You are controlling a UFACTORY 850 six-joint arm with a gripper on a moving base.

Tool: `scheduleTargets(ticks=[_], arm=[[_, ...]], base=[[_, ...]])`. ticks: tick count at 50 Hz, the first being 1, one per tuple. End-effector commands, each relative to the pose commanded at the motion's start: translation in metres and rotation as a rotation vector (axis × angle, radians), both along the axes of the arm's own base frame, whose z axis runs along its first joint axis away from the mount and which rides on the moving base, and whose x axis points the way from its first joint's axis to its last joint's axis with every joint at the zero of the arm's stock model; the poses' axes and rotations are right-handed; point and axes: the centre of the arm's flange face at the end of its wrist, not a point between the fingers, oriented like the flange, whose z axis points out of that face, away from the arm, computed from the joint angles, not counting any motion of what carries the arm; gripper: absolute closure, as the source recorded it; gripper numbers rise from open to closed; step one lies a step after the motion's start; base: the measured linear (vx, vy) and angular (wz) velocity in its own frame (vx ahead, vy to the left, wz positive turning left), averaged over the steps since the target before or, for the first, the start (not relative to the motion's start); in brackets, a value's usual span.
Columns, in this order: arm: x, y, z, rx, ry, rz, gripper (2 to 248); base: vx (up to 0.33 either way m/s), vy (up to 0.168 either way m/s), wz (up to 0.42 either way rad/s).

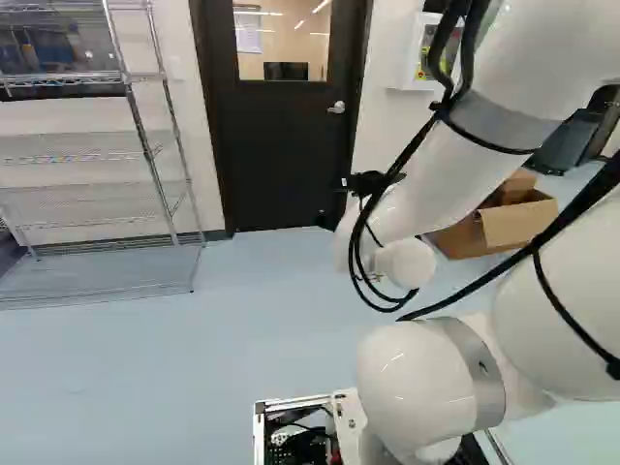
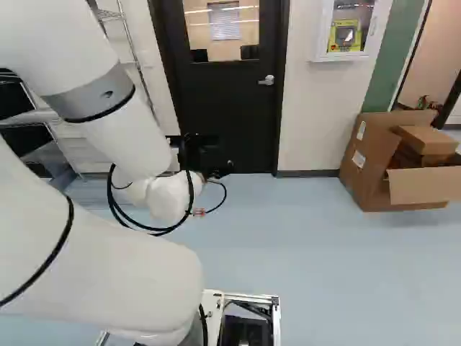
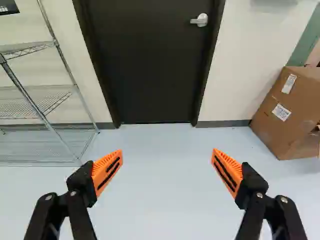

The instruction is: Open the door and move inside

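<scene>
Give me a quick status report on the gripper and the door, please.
Gripper open, nothing between its fingers. Door shut, lever handle ahead, untouched. Cardboard box and wire shelf stand either side, off the doorway.

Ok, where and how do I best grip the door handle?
Probably its lever, near the free end, from straight ahead, one jaw above, one below: it runs level over the door. The open jaws stand side by side, so likely roll them a quarter turn first.
</scene>
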Motion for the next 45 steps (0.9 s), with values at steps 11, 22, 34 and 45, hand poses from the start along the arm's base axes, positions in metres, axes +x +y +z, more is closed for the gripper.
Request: scheduleTargets(ticks=[11, 22, 34, 45], arm=[[0.0000, 0.0000, 0.0000, 0.000, 0.000, 0.000, 3], [0.0000, 0.0000, 0.0000, 0.000, 0.000, 0.000, 3], [0.0000, 0.0000, 0.0000, 0.000, 0.000, 0.000, 3], [0.0000, 0.0000, 0.0000, 0.000, 0.000, 0.000, 3]], base=[[0.000, 0.000, 0.000], [0.000, 0.000, 0.000], [0.076, 0.000, -0.008], [0.178, -0.002, -0.016]])
